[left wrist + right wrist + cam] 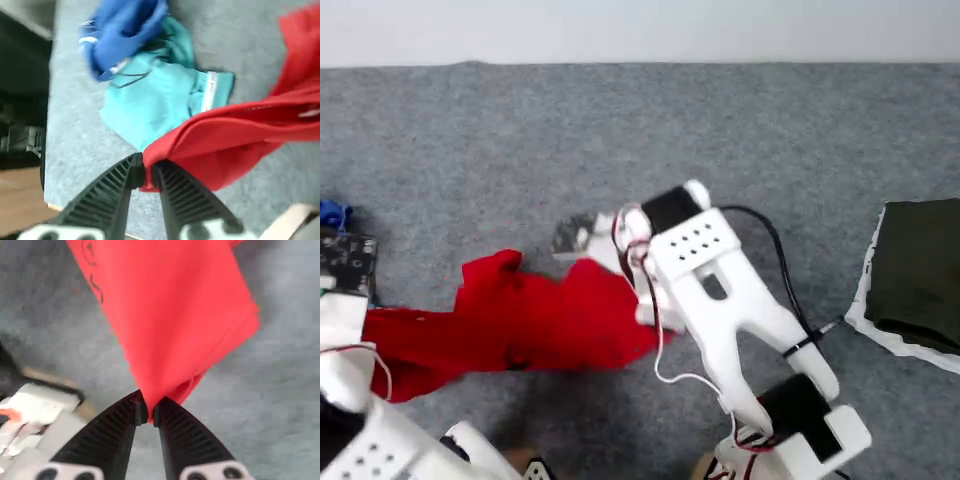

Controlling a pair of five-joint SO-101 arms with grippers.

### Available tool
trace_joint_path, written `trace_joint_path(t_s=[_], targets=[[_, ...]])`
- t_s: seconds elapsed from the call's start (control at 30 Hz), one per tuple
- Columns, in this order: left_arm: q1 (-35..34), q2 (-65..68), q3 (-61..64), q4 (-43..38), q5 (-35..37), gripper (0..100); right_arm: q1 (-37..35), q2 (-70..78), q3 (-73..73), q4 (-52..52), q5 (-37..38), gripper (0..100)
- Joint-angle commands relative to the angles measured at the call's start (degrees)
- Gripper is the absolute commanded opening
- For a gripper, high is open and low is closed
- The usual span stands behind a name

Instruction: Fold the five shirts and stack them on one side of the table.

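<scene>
Your left gripper (145,169) pinches one edge of the red shirt (530,320); your right gripper (148,410) pinches another, probably to pull it flat over the grey table (770,130) for folding. One dark green shirt (920,270) already sits folded at the side.

We log bare grey mat (640,120) across the far half. Near middle: red shirt (540,320) stretched across; right edge: dark folded shirt (920,270); left edge: teal shirt (155,100).
</scene>
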Motion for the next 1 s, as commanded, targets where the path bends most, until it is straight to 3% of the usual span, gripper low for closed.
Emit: trace_joint_path(t_s=[0.0, 0.17, 0.37, 0.6, 0.97], targets=[[2.4, 2.9, 1.6, 1.2, -5.2, 0, 0.7, -3.4, 5.5, -0.6, -3.0, 1.1], [3.6, 4.2, 4.5, 1.2, -6.5, 0, 0.6, -3.6, 4.0, -1.7, -7.1, 8.0], [3.8, 4.3, 4.6, 1.2, -6.3, 0, 0.5, -3.3, -7.0, 0.8, -19.3, 21.9], [3.8, 4.1, 7.2, 1.1, -6.3, 0, -1.5, 1.0, -12.0, -3.4, -23.3, 22.9], [3.8, 4.0, 9.3, 1.1, -6.3, 0, -5.1, 26.0, -24.6, -6.0, -30.5, 22.9]])
